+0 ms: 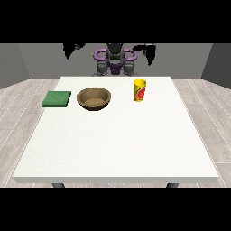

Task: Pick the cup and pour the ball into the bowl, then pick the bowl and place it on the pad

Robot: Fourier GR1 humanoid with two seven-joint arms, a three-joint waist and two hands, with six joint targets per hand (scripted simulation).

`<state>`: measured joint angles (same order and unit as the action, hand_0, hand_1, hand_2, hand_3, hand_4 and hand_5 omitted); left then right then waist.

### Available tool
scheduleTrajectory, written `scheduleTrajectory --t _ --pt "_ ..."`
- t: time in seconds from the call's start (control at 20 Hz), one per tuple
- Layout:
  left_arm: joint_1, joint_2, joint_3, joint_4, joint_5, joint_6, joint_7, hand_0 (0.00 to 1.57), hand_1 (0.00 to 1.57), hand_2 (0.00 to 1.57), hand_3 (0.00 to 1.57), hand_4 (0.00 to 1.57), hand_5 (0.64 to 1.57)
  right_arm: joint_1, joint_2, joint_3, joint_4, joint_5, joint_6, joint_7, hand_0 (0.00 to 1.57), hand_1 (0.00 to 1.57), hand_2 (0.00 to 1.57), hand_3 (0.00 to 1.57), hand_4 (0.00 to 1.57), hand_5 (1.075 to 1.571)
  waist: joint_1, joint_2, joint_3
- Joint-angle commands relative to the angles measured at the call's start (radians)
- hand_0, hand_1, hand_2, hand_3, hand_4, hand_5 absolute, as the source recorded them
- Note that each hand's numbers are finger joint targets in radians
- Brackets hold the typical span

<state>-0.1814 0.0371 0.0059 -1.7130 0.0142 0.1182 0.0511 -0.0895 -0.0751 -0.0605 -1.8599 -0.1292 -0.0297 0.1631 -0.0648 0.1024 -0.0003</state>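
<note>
The robot (114,59) has a grey and black torso, purple shoulder rings and black hands.

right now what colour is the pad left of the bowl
Green; the pad shows best in the front view.

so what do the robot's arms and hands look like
Both hands are black: the hand at the view's left and the hand at the view's right. The shoulders show purple rings on a grey and dark torso. No cables or markings can be made out.

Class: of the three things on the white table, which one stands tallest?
The yellow cup with the red label, at the view's right, stands tallest. The brown wooden bowl is low and wide, and the green square pad lies flat.
</note>
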Motion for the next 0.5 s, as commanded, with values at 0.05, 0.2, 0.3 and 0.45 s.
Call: scheduleTrajectory --t 0.05,0.2,0.3,0.45 --pt "0.046 -0.011 0.026 0.196 -0.028 -0.025 -0.304 0.0 0.0 0.0 0.0 0.53 1.491 -0.032 -0.025 -0.033 -0.008 -0.037 0.029 -0.017 0.0 0.0 0.0 0.0 0.69 1.551 -0.027 0.089 -0.0005" --pt "-0.006 0.053 0.097 0.288 0.02 -0.083 -0.334 0.0 0.0 0.0 0.0 0.36 1.483 -0.011 -0.059 -0.084 0.052 -0.081 0.105 -0.125 0.0 0.0 0.0 0.0 0.68 1.551 -0.046 0.131 0.0" --pt "-0.072 0.05 0.105 0.38 0.021 -0.085 -0.345 0.0 0.0 0.0 0.0 0.25 1.475 -0.048 -0.06 -0.087 0.083 -0.065 0.091 -0.122 0.0 0.0 0.0 0.0 0.68 1.555 -0.041 0.134 0.0" --pt "-0.073 0.021 0.083 0.468 -0.02 -0.055 -0.395 0.0 0.0 0.0 0.0 0.0 1.451 -0.067 -0.11 -0.172 0.16 -0.152 0.145 -0.12 0.0 0.0 0.0 0.0 0.67 1.559 -0.043 0.1 0.0003"
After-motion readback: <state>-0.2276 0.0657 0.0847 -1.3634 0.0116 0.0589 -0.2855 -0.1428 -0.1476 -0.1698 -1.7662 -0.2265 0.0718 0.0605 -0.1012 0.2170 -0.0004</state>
